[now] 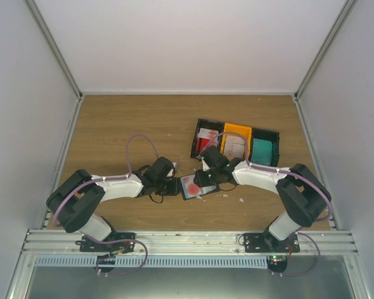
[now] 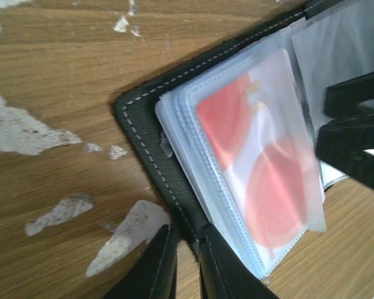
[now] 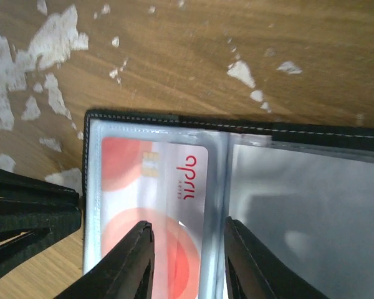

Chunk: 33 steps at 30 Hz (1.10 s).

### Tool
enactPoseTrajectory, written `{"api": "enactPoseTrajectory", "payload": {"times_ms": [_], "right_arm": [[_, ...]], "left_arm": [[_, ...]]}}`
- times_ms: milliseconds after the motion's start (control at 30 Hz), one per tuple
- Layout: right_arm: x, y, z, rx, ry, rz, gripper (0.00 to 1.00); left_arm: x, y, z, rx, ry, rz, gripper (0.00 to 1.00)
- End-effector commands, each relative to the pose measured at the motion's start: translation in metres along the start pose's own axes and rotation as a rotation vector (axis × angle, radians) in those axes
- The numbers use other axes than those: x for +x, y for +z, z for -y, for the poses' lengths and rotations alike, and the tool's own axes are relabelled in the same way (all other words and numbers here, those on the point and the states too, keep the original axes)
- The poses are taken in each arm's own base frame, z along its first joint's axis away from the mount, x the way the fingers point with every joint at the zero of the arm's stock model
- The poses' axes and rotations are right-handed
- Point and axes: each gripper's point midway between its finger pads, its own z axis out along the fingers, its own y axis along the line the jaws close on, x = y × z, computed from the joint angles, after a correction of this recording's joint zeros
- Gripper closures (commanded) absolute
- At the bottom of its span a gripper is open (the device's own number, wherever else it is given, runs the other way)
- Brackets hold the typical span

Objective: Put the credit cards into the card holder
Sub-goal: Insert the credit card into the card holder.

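Observation:
The card holder (image 1: 193, 185), a black wallet, lies open on the table with clear plastic sleeves showing. A red-and-white credit card (image 3: 151, 187) sits inside its left sleeve and also shows in the left wrist view (image 2: 262, 162). My left gripper (image 2: 187, 229) is slightly open at the wallet's black stitched edge (image 2: 143, 118) at its left side. My right gripper (image 3: 187, 258) is open and empty just above the sleeve, its fingers (image 3: 134, 261) straddling the card's right part and the fold. More cards lie in the bins: red-and-white (image 1: 206, 140), whitish (image 1: 235, 144), teal (image 1: 263, 149).
Three bins stand side by side behind the wallet: black (image 1: 198, 134), yellow (image 1: 237, 129), black (image 1: 275, 140). White worn patches and crumbs (image 2: 25, 131) mark the wood. The grey enclosure walls (image 1: 25, 124) close in the table on three sides.

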Motion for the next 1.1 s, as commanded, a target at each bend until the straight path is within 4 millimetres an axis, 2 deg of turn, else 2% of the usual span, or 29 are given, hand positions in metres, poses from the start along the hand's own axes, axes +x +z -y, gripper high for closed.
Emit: {"api": "enactPoseTrajectory", "payload": {"times_ms": [0,233,433,767,867,1067], "right_arm": [[-0.014,-0.023,0.000,0.064,-0.045,0.066,0.65],[-0.001,-0.012,-0.007,0.057,-0.132,-0.002,0.62],[0.008,0.007,-0.010,0.103,-0.165,-0.056,0.63],[0.020,0.013,0.017,0.226,-0.117,-0.078,0.87],[0.022,0.014,0.020,0.230,-0.102,-0.078,0.90],[0.021,0.009,0.020,0.230,-0.070,-0.053,0.90]], "left_arm": [[-0.013,-0.013,0.006,-0.013,0.039,0.067,0.85],[-0.016,-0.022,0.027,0.096,0.029,0.091,0.82],[-0.016,-0.019,0.033,0.146,-0.011,0.095,0.80],[-0.014,-0.013,0.038,0.194,-0.028,0.076,0.76],[-0.014,-0.010,0.038,0.197,-0.030,0.069,0.76],[-0.013,-0.006,0.036,0.189,-0.038,0.061,0.72]]}}
